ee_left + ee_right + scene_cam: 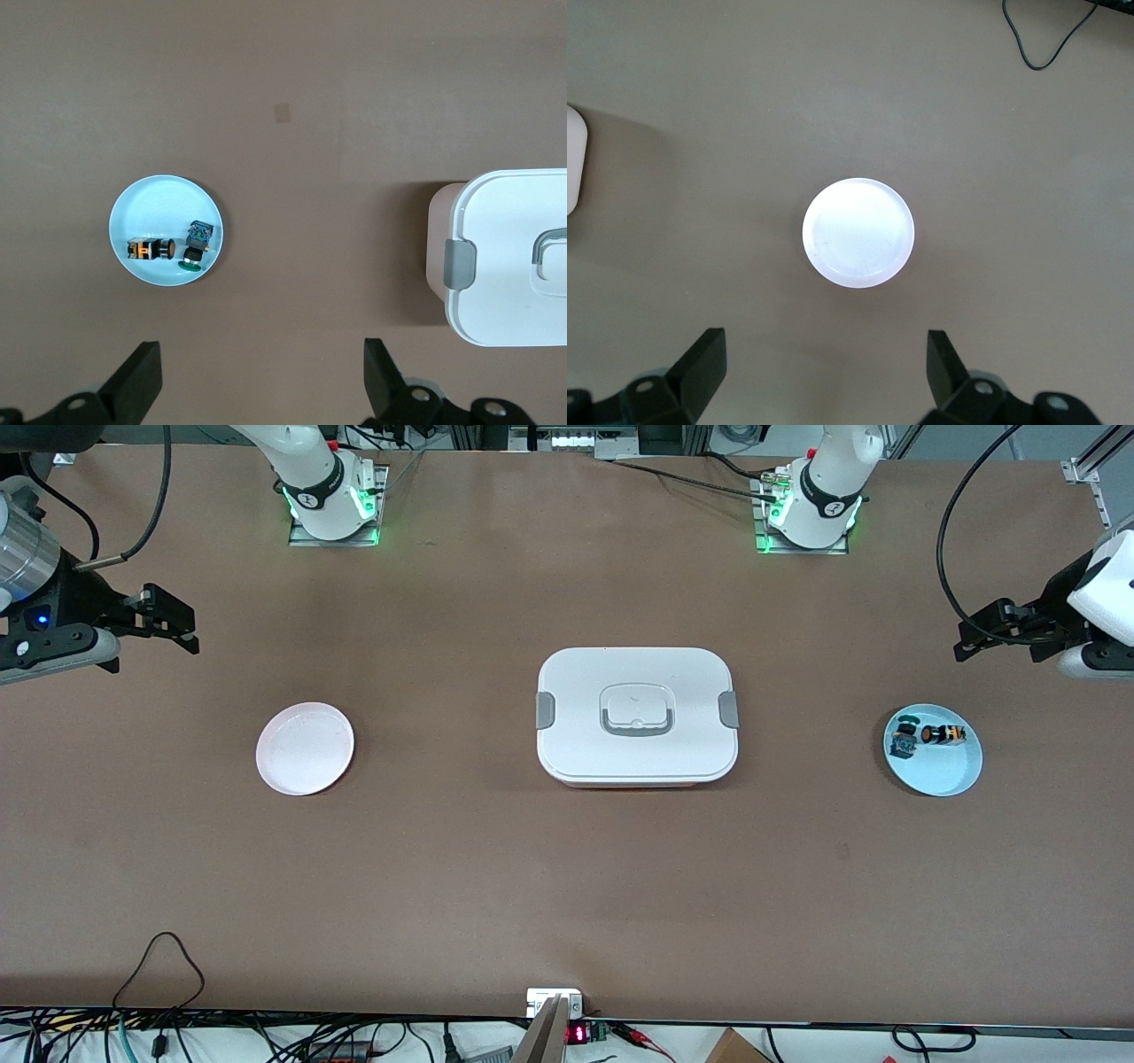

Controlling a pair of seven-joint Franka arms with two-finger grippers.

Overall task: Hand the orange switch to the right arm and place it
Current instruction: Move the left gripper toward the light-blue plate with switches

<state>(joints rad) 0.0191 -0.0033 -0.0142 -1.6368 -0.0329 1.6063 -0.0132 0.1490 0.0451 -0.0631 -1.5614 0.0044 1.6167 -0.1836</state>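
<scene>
- The orange switch [943, 734] [148, 250] lies on its side in the light blue plate [952, 775] [151, 208], a little off the plate's middle, on the side farthest from the front camera. Its long axis runs along the length of the bench [567, 886], the black button end pointing toward the middle of the bench and the orange-brown body toward the left arm's end.
- A small blue-and-green switch [904, 737] [195, 243] lies just beside the button end, in the same plate.
- The blue plate sits near the bench's edge at the left arm's end.
- A white lidded box with grey latches [636, 716] [505, 257] stands at the middle of the bench.
- A white plate [305, 747] [858, 232] sits toward the right arm's end.
- The left hand [979, 635] [261, 376] waits above the bench edge near the blue plate, fingers spread wide, holding nothing.
- The right hand [168, 620] [824, 367] waits above the bench edge near the white plate, fingers likewise spread and empty.
</scene>
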